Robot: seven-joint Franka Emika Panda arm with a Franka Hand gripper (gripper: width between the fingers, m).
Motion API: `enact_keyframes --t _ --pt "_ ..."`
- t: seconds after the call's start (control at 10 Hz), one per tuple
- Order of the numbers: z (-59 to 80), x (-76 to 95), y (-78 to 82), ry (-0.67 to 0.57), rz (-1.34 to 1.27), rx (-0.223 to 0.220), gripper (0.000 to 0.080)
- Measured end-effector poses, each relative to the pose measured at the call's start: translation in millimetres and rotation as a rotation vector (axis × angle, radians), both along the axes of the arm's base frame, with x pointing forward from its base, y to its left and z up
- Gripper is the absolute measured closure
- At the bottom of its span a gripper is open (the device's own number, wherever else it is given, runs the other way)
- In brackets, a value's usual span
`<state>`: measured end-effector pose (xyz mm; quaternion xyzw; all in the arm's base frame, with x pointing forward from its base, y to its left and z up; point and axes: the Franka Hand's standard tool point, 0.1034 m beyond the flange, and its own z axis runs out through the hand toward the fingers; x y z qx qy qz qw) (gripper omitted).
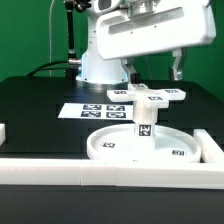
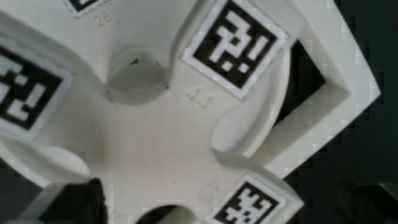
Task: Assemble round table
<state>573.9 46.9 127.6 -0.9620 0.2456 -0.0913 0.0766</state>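
The exterior view faces me frontally, across the surface (image 1: 40,105); my wrist view presses close, seemingly downward, onto the shared cross-shaped foot (image 1: 150,96) (image 2: 169,120).

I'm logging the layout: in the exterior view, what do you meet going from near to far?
Near rail → round disc → post standing on the disc → cross-shaped foot on top of the post → marker board → robot base.
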Motion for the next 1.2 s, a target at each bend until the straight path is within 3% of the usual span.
enact_keyframes --t 0.3,0.7,0.8,1.2 --pt "-1.3 -3.5 11.2 0.023 0.342 -0.095 0.0151" --pt "-1.7 -3.3 7.5 0.003 0.572 -0.143 0.0151" --pt "-1.3 -3.7 4.1 0.009 0.73 -0.169 0.0151" --pt "2.3 -3.1 0.8 0.045 0.834 -0.157 0.0151"
